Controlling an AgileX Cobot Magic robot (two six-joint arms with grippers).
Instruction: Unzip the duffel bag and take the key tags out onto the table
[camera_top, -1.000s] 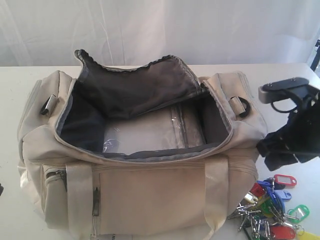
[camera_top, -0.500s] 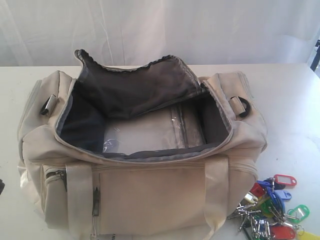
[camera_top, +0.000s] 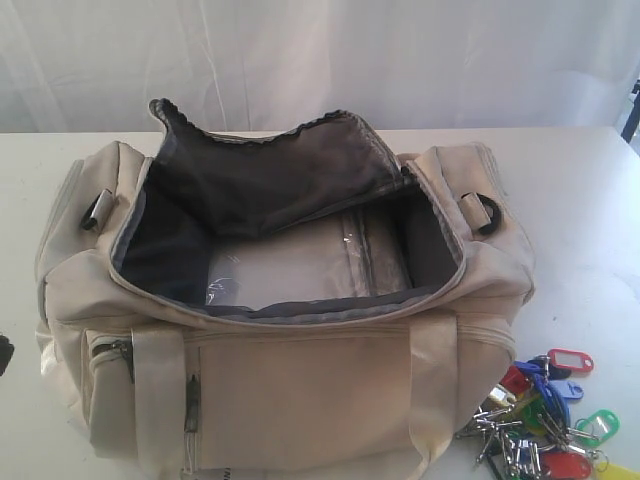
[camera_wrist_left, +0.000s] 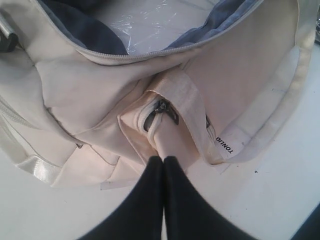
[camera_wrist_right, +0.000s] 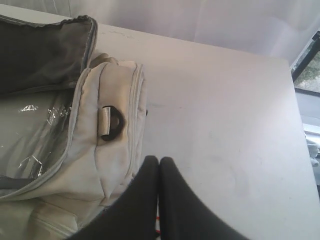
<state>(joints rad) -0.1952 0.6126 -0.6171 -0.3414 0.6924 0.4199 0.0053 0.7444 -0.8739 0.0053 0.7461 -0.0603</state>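
Beige duffel bag (camera_top: 300, 390) sat unzipped mid-table, top flap folded back, dark lining and a clear plastic sheet (camera_top: 290, 265) showing inside. No tags visible in it.

Key tags (camera_top: 545, 410) were already out on the table (camera_top: 590, 200), toward its near right corner in the exterior view, just beside the bag's right end. The bunch's long axis ran roughly far edge to near edge; its lower part was cut off by the frame.

Right gripper (camera_wrist_right: 158, 161): fingers pressed together, nothing between them, hanging over bare table next to the bag's right end with the black D-ring (camera_wrist_right: 112, 122). Left gripper (camera_wrist_left: 162, 160): fingers also together, tips in the air off the bag's left end. They weren't touching the fabric.

Key relation: the tags lay on the right arm's side with the whole bag between them and the left arm, so any further handling would fall to the right arm. Task looked essentially done.

Diff vs 1.0 s ago: the right arm was over the right edge above the tags then, and had left the exterior view by 0.5 s ago. Bag and tags hadn't shifted.
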